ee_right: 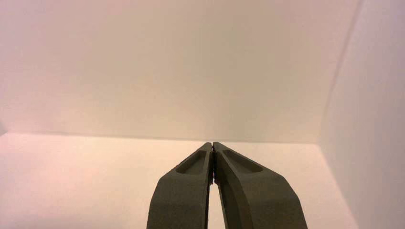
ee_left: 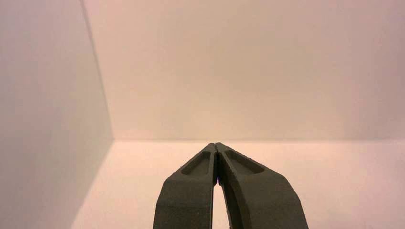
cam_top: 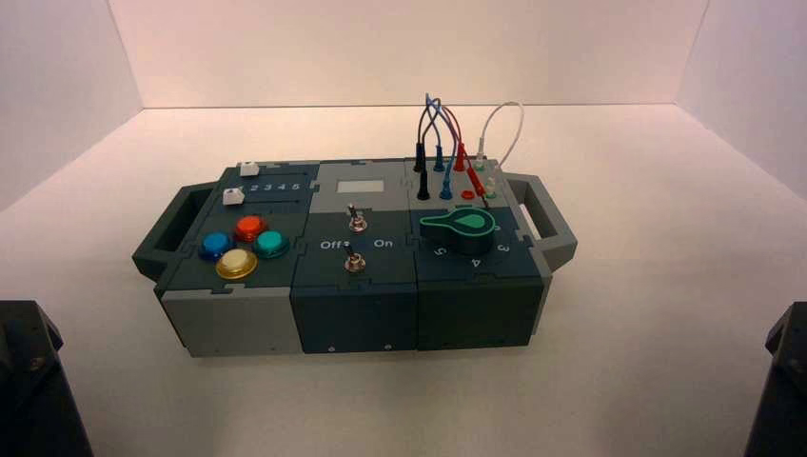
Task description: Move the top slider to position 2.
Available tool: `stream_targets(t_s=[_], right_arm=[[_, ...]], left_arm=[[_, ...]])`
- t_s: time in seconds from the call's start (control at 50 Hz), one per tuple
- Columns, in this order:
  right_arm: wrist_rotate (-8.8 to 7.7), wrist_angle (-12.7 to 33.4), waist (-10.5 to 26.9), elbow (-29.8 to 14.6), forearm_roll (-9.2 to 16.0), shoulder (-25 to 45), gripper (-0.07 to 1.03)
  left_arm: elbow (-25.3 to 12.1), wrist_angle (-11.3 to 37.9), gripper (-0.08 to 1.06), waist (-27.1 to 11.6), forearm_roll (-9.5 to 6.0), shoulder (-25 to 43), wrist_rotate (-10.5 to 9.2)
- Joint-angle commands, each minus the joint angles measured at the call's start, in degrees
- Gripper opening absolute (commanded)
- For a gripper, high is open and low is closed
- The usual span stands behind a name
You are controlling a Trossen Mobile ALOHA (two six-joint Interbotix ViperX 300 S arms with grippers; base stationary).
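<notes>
The box (cam_top: pixel 354 314) stands mid-table. On its far left panel two white slider knobs show: the top slider (cam_top: pixel 250 169) at the far left corner, and its twin (cam_top: pixel 232 197) nearer me. The printed numeral 2 (cam_top: pixel 254 188) starts a row of numerals between them, to their right. Both arms are moving at the near corners, the left arm (cam_top: pixel 33 381) and the right arm (cam_top: pixel 780 381), far from the box. My left gripper (ee_left: pixel 216 145) is shut and empty, facing bare table. My right gripper (ee_right: pixel 212 144) is shut and empty too.
Four round buttons, orange (cam_top: pixel 249 227), blue (cam_top: pixel 214 247), teal (cam_top: pixel 270 244) and yellow (cam_top: pixel 236 264), sit nearer than the sliders. Two toggle switches (cam_top: pixel 356 223) stand mid-box. A green dial (cam_top: pixel 461 225) and plugged wires (cam_top: pixel 447 143) are on the right. Handles (cam_top: pixel 547 217) stick out at both ends.
</notes>
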Motion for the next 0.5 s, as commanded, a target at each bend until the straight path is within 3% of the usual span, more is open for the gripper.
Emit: stream_targets(t_s=[0.02, 0.16, 0.34, 0.42, 0.5], right_arm=[[0.26, 3.43, 4.75, -3.08, 0.18, 1.49, -0.02], [0.35, 6.50, 9.23, -4.48, 0.18, 3.25, -0.02], [1.14, 11.95, 18.46, -7.38, 0.35, 8.09, -0.02], [1.67, 18.11, 22.15, -10.46, 1.58, 11.60, -0.02], [1.67, 22.32, 23.38, -13.10, 2.64, 14.33, -0.02]], left_arm=[[-3.34, 6.59, -0.03, -1.58, -0.09, 2.11, 0.09], [-4.48, 11.60, -0.03, -2.55, -0.09, 4.04, 0.09], [-5.98, 18.46, -0.03, -4.04, -0.26, 7.91, 0.09], [-7.21, 21.71, -0.03, -4.66, -0.26, 11.69, 0.09], [-8.26, 23.20, -0.03, -5.54, -0.26, 14.68, 0.09]])
